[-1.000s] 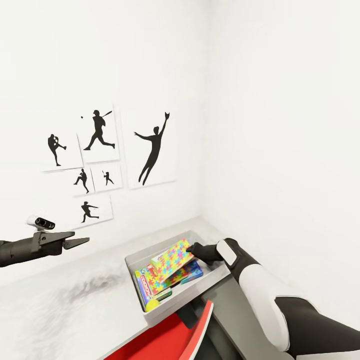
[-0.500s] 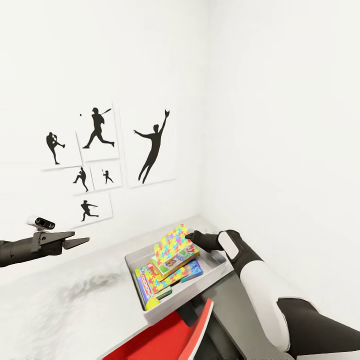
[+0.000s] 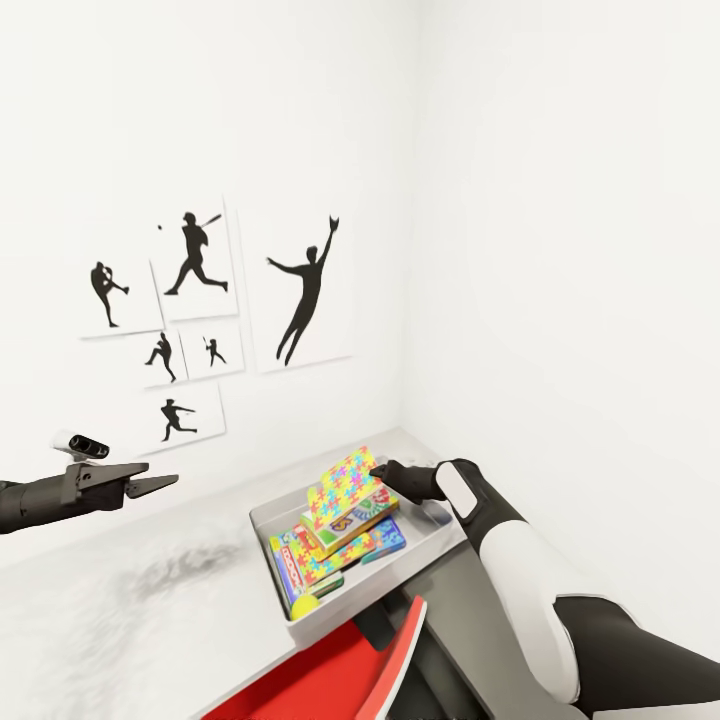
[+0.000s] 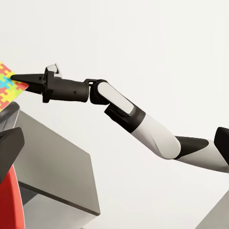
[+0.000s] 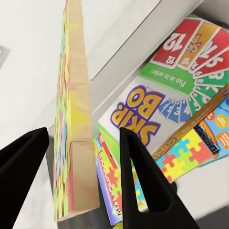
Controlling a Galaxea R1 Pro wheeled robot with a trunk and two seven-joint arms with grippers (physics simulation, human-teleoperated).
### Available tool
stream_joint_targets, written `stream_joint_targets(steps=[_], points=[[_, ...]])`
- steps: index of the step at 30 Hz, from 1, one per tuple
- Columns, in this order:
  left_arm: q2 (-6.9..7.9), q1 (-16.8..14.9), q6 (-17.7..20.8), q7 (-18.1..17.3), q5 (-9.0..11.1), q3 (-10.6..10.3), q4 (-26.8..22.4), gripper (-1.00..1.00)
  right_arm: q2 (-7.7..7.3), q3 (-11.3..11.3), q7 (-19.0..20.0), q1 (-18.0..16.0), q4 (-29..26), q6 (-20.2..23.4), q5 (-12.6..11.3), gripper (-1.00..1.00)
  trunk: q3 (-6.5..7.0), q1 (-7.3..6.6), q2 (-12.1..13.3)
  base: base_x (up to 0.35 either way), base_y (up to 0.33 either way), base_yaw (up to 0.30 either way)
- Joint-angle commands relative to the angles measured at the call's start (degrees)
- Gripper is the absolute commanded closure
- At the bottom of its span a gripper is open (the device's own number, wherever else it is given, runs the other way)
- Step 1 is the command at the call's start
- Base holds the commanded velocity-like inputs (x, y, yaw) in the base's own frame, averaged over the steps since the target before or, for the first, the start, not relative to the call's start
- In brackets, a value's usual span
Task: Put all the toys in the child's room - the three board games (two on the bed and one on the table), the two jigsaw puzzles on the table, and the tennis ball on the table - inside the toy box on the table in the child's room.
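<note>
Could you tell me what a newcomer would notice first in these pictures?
Probably the bright jigsaw puzzle tilted up over the toy box in the table's corner, between the fingers of the right tool. Below it lies the Skip-Bo box. Black baseball silhouettes dot the white wall.

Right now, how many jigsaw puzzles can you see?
2. One jigsaw puzzle stands tilted above the toy box, its edge between the right gripper fingers. The other jigsaw puzzle lies flat inside, under the Skip-Bo box. Nothing suggests more.
</note>
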Motion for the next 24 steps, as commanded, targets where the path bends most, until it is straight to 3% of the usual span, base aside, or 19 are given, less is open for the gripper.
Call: stream_joint_targets(steps=[1, 24], points=[[0.06, -0.03, 0.60, -0.21, 0.15, -0.15, 0.03, -1.00, 0.08, -0.42, 0.16, -0.01, -0.04, 0.34, 0.26, 1.00, -0.11, 0.02, -0.05, 0.000, 0.000, 0.000], [-0.05, -0.03, 0.58, -0.08, 0.06, -0.21, 0.12, -1.00, -0.03, -0.47, 0.11, -0.01, -0.01, 0.53, 0.25, 1.00, -2.26, 0.02, -0.05, 0.015, 0.037, 0.000]])
